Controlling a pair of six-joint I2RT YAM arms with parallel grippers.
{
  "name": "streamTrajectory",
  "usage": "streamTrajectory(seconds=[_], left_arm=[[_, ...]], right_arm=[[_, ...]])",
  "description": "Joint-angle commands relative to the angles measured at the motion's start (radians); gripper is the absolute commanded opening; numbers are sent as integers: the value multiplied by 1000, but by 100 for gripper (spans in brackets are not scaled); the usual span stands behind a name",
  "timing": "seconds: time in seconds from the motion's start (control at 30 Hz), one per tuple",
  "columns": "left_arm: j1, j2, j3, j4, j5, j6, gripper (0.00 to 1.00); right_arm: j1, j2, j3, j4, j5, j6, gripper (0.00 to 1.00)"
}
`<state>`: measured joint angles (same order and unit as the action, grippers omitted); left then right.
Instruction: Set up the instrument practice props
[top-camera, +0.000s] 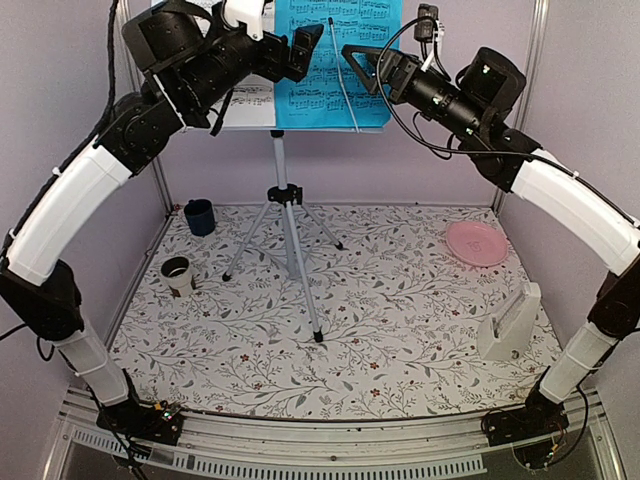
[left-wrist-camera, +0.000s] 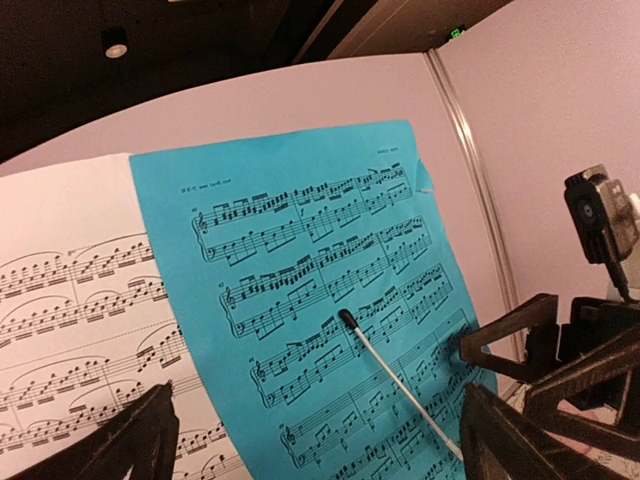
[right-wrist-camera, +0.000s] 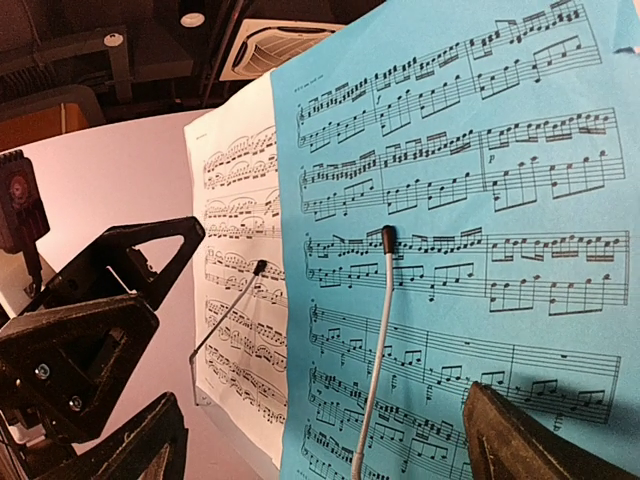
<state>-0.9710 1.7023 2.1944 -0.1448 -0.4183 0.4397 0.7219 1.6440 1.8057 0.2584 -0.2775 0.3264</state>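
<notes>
White plastic first: your pyramid metronome (top-camera: 510, 330) sits nearest, well right of the music stand (top-camera: 288, 215). Left of the stand are a pale cup (top-camera: 178, 275) and a dark blue cup (top-camera: 200, 216); a pink plate (top-camera: 477, 243) lies to its right. On the stand's tray, the blue music sheet (top-camera: 335, 60) overlaps the white music sheet (top-camera: 250, 100), with a wire arm (top-camera: 345, 85) across the blue one. Your left gripper (top-camera: 308, 48) and right gripper (top-camera: 362, 68) hover just before the stand's sheets, fingers spread, gripping nothing.

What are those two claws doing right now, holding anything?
Left gripper: open, holding nothing, jaws spread before the blue paper music sheet.
Right gripper: open, holding nothing, also facing that sheet.
</notes>
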Motion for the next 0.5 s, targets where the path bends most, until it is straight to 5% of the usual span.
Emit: streamTrajectory(seconds=[0.0, 0.17, 0.47], left_arm=[[-34, -105, -105, 43, -52, -9, 99], [-66, -211, -255, 24, -43, -31, 99], [-83, -430, -701, 25, 108, -179, 99]], right_arm=[[5, -96, -70, 22, 46, -42, 100], [-8, -160, -141, -78, 50, -83, 99], [-129, -322, -261, -502, 106, -94, 99]])
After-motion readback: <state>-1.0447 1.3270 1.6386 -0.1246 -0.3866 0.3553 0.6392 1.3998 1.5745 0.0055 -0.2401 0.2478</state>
